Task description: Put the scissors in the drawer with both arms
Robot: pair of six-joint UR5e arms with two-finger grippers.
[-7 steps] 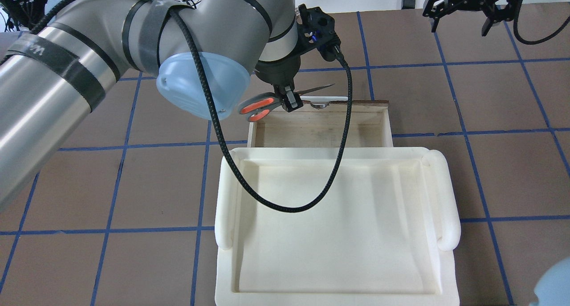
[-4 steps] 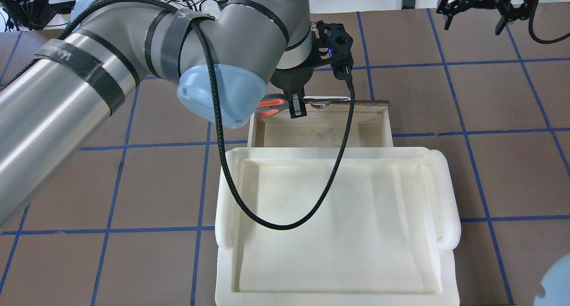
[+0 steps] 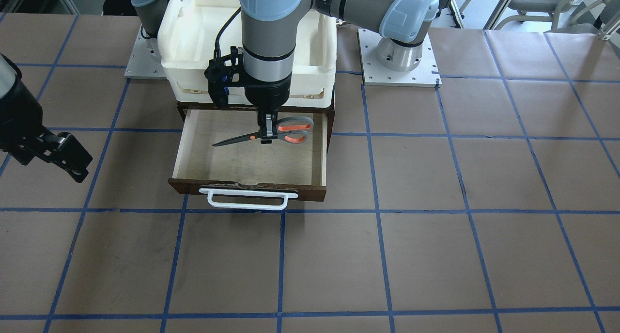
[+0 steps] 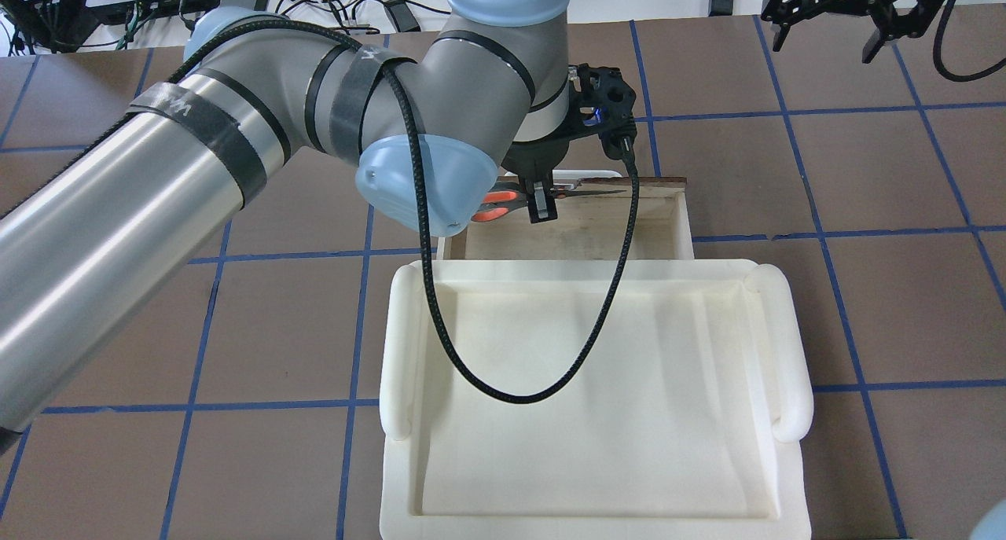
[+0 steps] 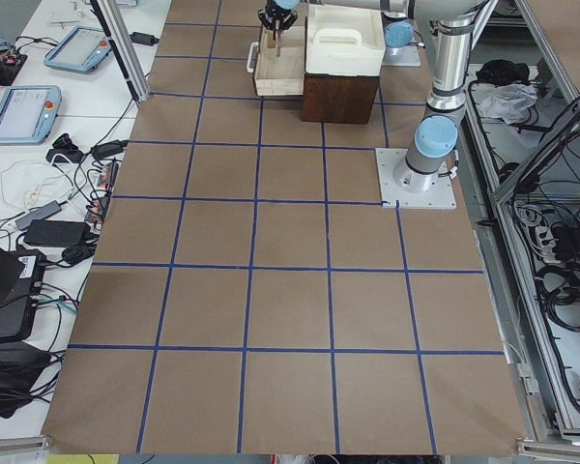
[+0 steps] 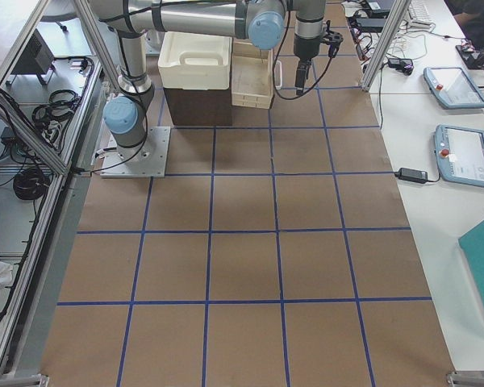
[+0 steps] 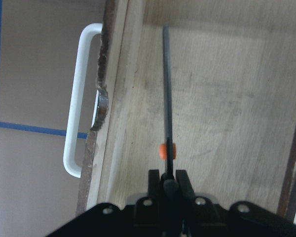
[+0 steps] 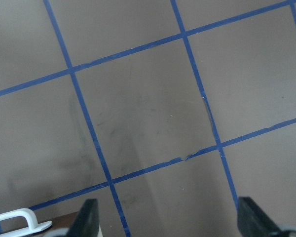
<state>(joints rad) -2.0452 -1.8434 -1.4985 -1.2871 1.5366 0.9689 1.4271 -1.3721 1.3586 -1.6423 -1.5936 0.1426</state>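
No legible text or labels.

Premises: a robotics laboratory. Evidence: jointed robot arms [image 4: 196, 178] bolted by base plates [image 5: 418, 189] to a table [image 5: 290, 309] papered brown and gridded with blue tape [image 5: 290, 349]. Aluminium framing [image 6: 385, 44] surrounds it. Control tablets [image 6: 466, 155] and loose cables [image 5: 39, 179] occupy a white side bench [image 6: 436, 210].

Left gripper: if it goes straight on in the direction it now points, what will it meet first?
The left gripper, shut on the scissors, points down into the open drawer; its bare plywood floor looks first in line, probably touched by the scissors before the gripper itself.
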